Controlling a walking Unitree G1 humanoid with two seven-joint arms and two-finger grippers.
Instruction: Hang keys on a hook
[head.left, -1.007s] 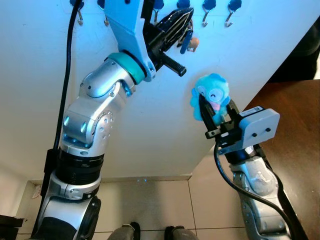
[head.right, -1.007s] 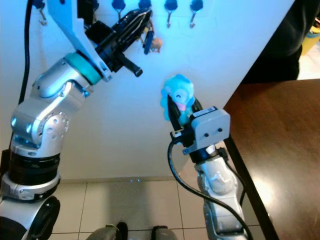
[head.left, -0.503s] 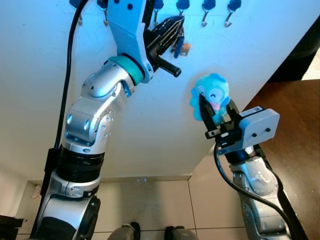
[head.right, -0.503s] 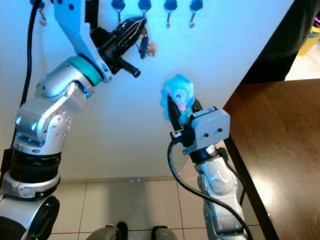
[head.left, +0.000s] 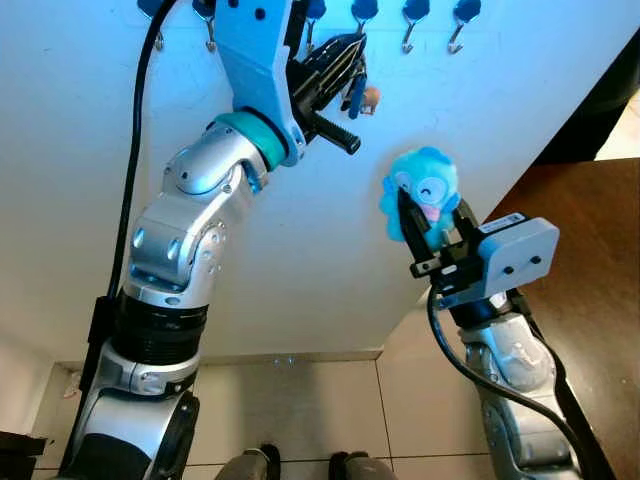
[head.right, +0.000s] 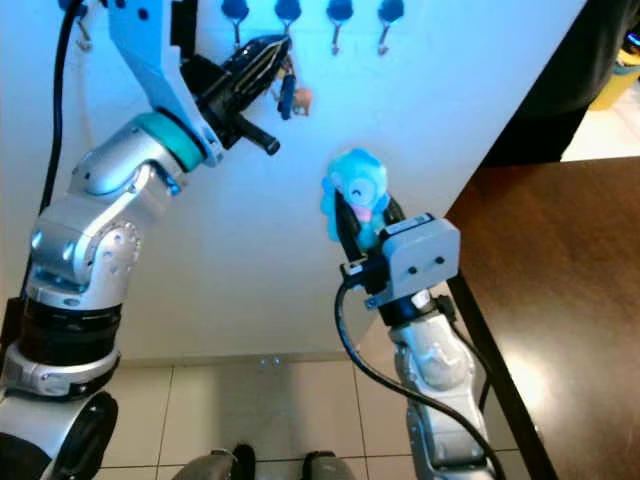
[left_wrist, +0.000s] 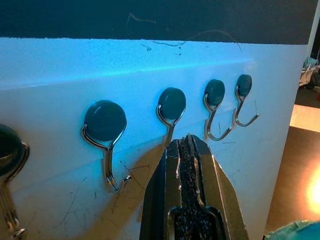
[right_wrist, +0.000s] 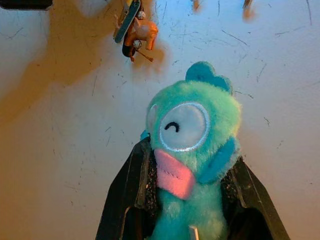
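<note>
Keys (head.left: 352, 92) hang from left hand (head.left: 345, 62) below hooks (head.left: 407, 22).

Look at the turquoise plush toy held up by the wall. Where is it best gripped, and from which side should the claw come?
The plush toy is best gripped low on its body, from below. The right claw holds it just so: black fingers either side beneath the head, which bulges wide above them and keeps it from slipping down.
</note>
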